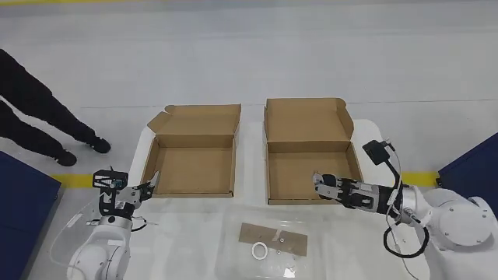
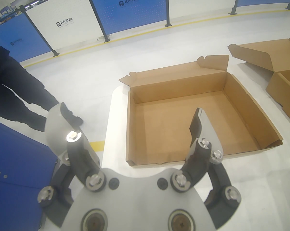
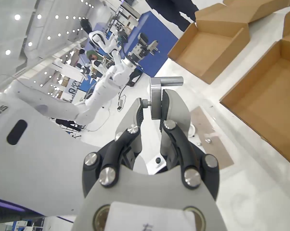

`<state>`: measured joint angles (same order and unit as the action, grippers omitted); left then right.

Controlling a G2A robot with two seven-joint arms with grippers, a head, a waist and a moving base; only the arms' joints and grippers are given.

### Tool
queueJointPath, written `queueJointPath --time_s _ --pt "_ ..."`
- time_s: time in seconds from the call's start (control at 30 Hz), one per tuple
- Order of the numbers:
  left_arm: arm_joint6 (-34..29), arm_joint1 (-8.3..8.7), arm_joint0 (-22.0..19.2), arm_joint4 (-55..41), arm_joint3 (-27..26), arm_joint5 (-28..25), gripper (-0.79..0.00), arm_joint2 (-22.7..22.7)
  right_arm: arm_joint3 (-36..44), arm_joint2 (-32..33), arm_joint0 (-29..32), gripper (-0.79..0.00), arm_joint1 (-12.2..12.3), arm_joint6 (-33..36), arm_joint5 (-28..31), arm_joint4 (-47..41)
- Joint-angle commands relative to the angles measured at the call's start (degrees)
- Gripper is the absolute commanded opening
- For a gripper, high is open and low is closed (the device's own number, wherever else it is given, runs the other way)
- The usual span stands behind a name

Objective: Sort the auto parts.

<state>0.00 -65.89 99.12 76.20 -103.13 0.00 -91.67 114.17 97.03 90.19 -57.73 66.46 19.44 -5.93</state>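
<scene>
My right gripper (image 3: 151,103) is shut on a silver metal part (image 3: 157,97), a flat block with a short cylinder on top and a bolt on one side. In the top view this gripper (image 1: 324,186) hovers at the front wall of the right cardboard box (image 1: 307,136). The left cardboard box (image 1: 194,134) stands beside it, and both look empty. My left gripper (image 2: 130,118) is open with nothing between its fingers, just off the left box's (image 2: 178,90) near corner. A white ring (image 1: 258,251) and small nuts (image 3: 208,141) lie on a brown cardboard sheet (image 1: 289,243) at the table's front.
Both boxes have their lids folded back away from me. Clear plastic film (image 1: 233,260) lies around the cardboard sheet. Blue panels stand off the table's left (image 1: 23,210) and right (image 1: 475,171) sides. Bare white table (image 1: 187,218) lies between the boxes and the sheet.
</scene>
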Motion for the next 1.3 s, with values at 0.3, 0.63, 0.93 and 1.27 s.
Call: queueJointPath --time_s 0.3,0.63,0.93,1.27 --pt "0.00 0.00 0.00 0.00 0.00 0.00 0.000 0.00 -0.47 -0.78 -0.56 -0.785 0.09 -0.55 0.14 2.52" --pt "0.00 0.00 0.00 0.00 0.00 0.00 0.000 0.00 -0.84 -9.98 -6.29 -0.785 0.40 -5.56 -6.57 36.42" --pt "0.00 0.00 0.00 0.00 0.00 0.00 0.000 0.00 -10.42 -20.60 -16.42 -0.785 -0.29 -7.23 -10.17 52.51" --pt "0.00 0.00 0.00 0.00 0.00 0.00 0.000 0.00 -15.09 -24.07 -19.13 -0.785 -0.81 -8.22 -10.33 53.60"
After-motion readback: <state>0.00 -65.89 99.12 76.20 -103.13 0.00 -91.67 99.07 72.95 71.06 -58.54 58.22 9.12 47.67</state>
